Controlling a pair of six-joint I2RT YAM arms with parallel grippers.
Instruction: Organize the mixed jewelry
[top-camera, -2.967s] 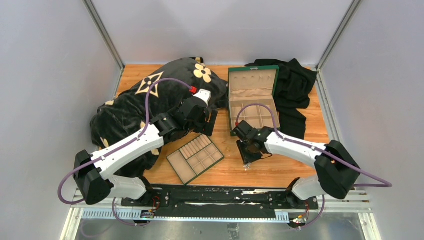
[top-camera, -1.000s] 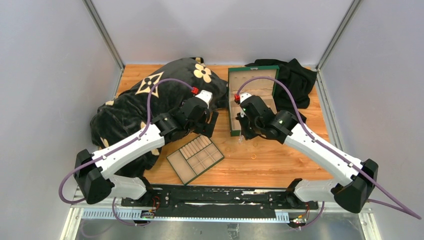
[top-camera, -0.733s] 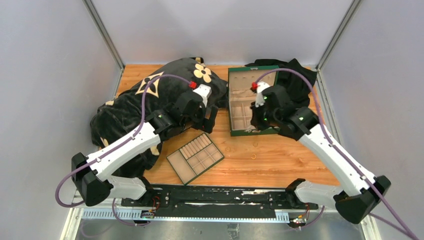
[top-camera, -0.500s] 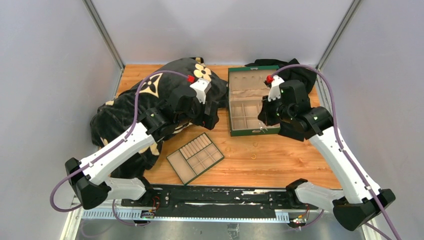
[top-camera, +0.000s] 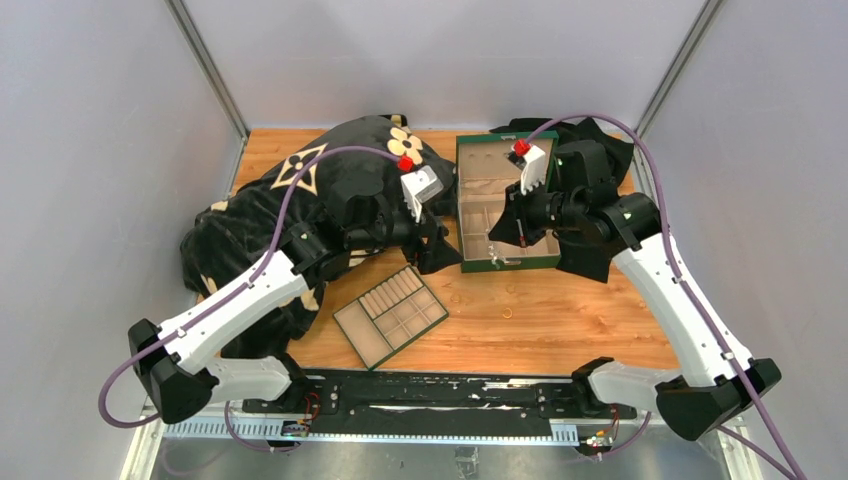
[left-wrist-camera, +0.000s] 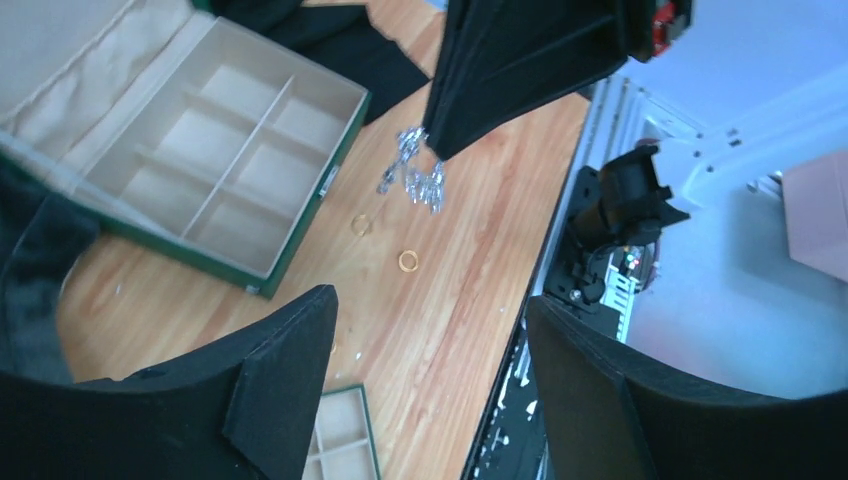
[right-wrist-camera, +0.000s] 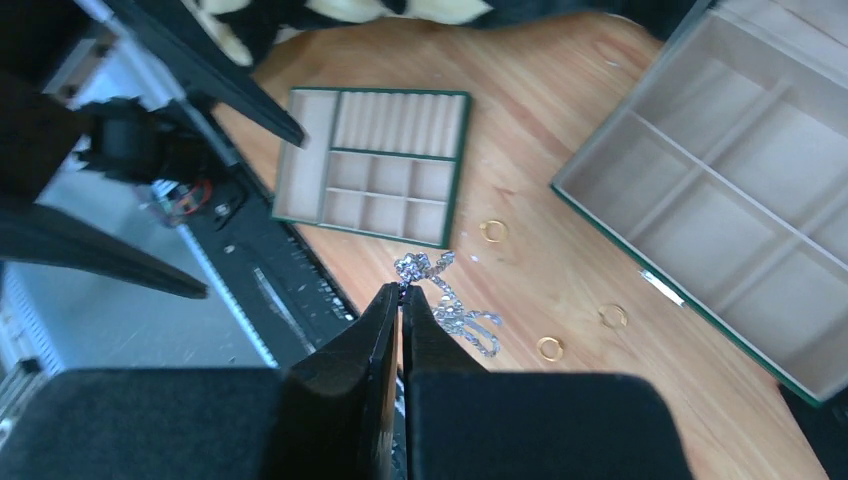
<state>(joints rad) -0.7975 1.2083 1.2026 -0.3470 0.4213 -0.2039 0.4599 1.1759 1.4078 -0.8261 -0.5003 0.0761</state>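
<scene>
Low in the middle of the right wrist view, the silvery cluster (right-wrist-camera: 445, 300) hangs as a sparkling tangle of links from the tip of the right claw (right-wrist-camera: 401, 292), whose jaws are pressed together on its upper end. In the left wrist view the same tangle dangles at upper centre, above bare wood. Three gold rings (right-wrist-camera: 493, 231) lie loose on the desk (right-wrist-camera: 520, 130) around it, one just right of the green tray (right-wrist-camera: 375, 165) and two near the front wall of the green box (right-wrist-camera: 600, 215). The box stands open at the upper left of that frame, with beige compartments. The tray, with its beige slots and squares, sits at bottom centre. The left claw (left-wrist-camera: 430, 300) has its fingers spread wide, with nothing between them and touching nothing. In the top view it hovers left of centre, by the box's left front corner. A black blanket (top-camera: 300, 200) with beige flower and diamond motifs fills the upper left.
</scene>
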